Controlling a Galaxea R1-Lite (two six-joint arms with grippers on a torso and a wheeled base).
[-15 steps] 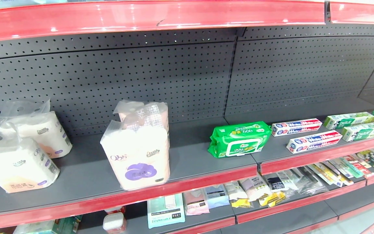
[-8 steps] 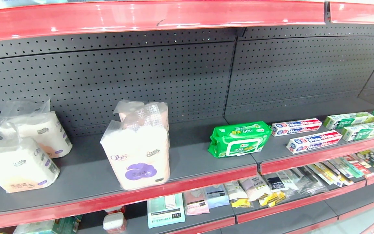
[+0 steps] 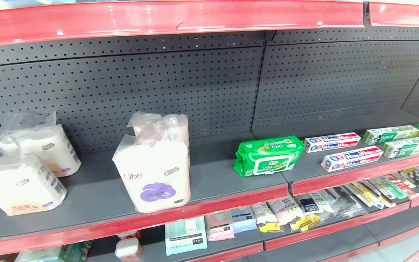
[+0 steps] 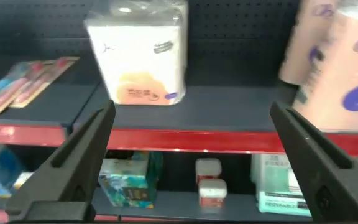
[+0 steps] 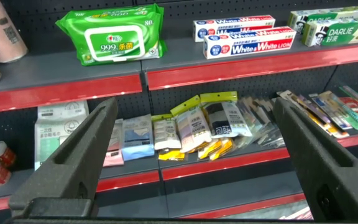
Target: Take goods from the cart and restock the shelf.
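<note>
The dark grey shelf [image 3: 213,174] with a red front edge carries goods. Two tissue packs [image 3: 20,182] lie at its left end and a taller tissue pack [image 3: 155,174] stands nearer the middle. A green wet wipes pack [image 3: 267,155] lies right of that, then toothpaste boxes [image 3: 351,158]. My left gripper [image 4: 191,155] is open with nothing between its fingers, facing the shelf edge below a tissue pack [image 4: 138,59]. My right gripper [image 5: 191,155] is open and empty too, facing the lower shelf under the wet wipes pack [image 5: 114,34].
The lower shelf [image 3: 304,233] holds small packets [image 5: 197,124], toothbrush packs [image 5: 328,109] and a pale green pack [image 3: 186,234]. Small jars [image 4: 209,183] and a teal box [image 4: 129,180] sit under the left section. A red shelf edge [image 3: 173,16] runs overhead.
</note>
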